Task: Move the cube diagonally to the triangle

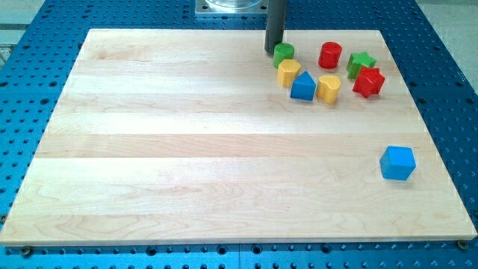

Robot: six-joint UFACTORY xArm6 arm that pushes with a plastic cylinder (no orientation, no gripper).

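Note:
A blue cube (396,163) lies alone near the view's right edge, below the middle. A blue triangle-topped block (302,86) sits in a cluster near the view's top right. My tip (273,50) stands at the top of the board, just left of a green cylinder (284,53) and touching or nearly touching it. The tip is far from the blue cube, up and to the left of it.
The cluster also holds a yellow hexagon block (289,72), a yellow heart-like block (328,88), a red cylinder (330,55), a green star (361,63) and a red star (368,82). The wooden board (187,149) lies on a blue perforated table.

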